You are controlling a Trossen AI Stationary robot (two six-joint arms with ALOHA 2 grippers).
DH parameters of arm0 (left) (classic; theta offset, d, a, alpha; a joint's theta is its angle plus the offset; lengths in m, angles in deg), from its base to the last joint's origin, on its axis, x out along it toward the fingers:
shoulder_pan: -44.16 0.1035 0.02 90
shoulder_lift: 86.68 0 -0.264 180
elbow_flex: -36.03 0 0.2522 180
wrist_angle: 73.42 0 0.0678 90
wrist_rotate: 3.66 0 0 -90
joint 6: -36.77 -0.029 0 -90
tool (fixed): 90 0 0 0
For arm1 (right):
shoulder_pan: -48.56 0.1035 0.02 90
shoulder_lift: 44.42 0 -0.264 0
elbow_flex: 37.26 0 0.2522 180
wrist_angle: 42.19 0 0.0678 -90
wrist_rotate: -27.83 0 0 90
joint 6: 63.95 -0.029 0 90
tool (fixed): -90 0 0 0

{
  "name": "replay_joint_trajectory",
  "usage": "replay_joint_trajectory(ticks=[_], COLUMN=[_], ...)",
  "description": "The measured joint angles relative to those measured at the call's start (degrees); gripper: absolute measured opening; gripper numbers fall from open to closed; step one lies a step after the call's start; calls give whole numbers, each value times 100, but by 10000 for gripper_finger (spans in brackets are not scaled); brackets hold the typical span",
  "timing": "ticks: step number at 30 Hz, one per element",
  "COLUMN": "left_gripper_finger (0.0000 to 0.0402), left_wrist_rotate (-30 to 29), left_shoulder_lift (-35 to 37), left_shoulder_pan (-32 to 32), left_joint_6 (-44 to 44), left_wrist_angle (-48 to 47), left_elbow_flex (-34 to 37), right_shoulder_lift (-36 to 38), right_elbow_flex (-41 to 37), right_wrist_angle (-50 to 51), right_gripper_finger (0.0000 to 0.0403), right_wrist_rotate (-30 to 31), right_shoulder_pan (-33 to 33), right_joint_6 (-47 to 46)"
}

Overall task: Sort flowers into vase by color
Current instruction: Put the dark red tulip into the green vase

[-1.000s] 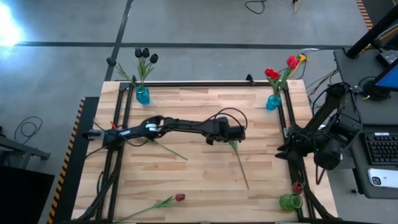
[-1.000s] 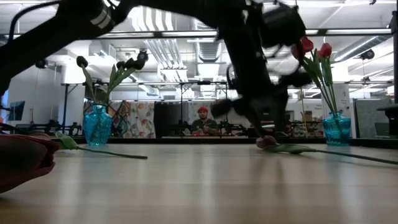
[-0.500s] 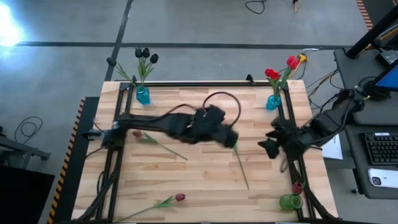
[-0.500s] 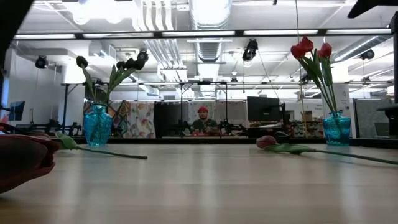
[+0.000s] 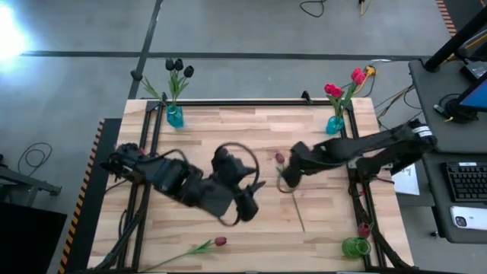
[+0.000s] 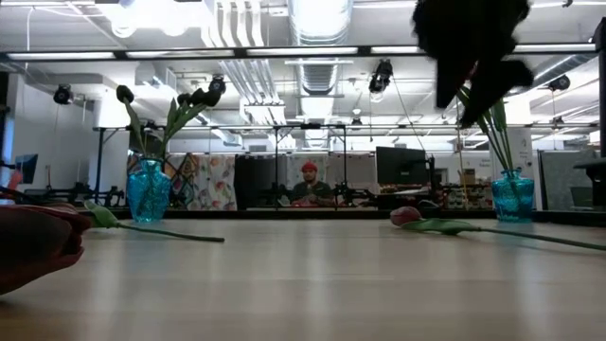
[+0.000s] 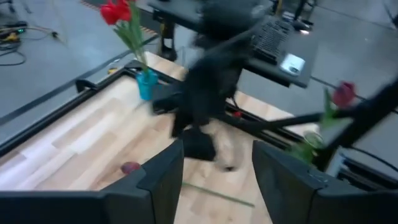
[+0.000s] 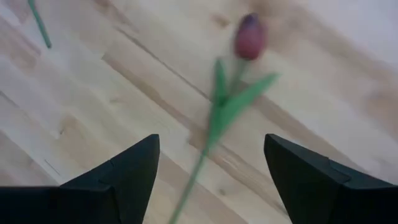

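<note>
A dark maroon tulip lies on the table's middle, its head (image 5: 279, 158) toward the far edge and its stem (image 5: 297, 209) running toward the near edge. It also shows in the right wrist view (image 8: 250, 36) and the low view (image 6: 407, 216). My right gripper (image 5: 285, 176) hovers open above its leaves (image 8: 230, 106), touching nothing. My left gripper (image 5: 255, 194) is open and empty, left of the tulip and raised. A red tulip (image 5: 220, 241) lies near the near edge. Another tulip (image 6: 142, 229) lies at the left.
A blue vase with black tulips (image 5: 174, 116) stands at the far left, a blue vase with red tulips (image 5: 335, 124) at the far right. A green vase (image 5: 354, 246) with one dark red tulip stands at the near right corner. A person (image 6: 308, 185) sits beyond the table.
My left gripper has drawn back from the maroon tulip toward the table's near left and risen. My right gripper has swung from the right edge toward the table's middle and now stands over the tulip. The tulip lies where it was.
</note>
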Motion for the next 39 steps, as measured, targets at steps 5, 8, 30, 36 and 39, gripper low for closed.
replay_joint_trajectory(ticks=[5, 8, 30, 36, 39], left_gripper_finger=[168, 162, 90, 36, 9], left_wrist_rotate=[-268, -531, -1237, -1481, -1472], left_shoulder_lift=[-88, -101, 71, 143, 141], left_shoulder_pan=[-335, -443, -831, -845, -841], left_joint_6=[153, 519, 3378, 3593, 3591], left_wrist_angle=[-158, -466, -3003, -3112, -3110], left_elbow_flex=[26, 41, 63, 90, 96], right_shoulder_lift=[-772, -1250, -2224, -759, 110], right_elbow_flex=[-507, -597, -286, -232, 11], right_wrist_angle=[-1056, -1435, -1506, -1637, -1860], right_gripper_finger=[266, 251, 15, 11, 11], right_wrist_rotate=[-415, -504, -946, -952, -948], right_shoulder_pan=[-759, -1073, -1717, -1373, -1079], right_joint_6=[290, 483, 1279, 1353, 1298])
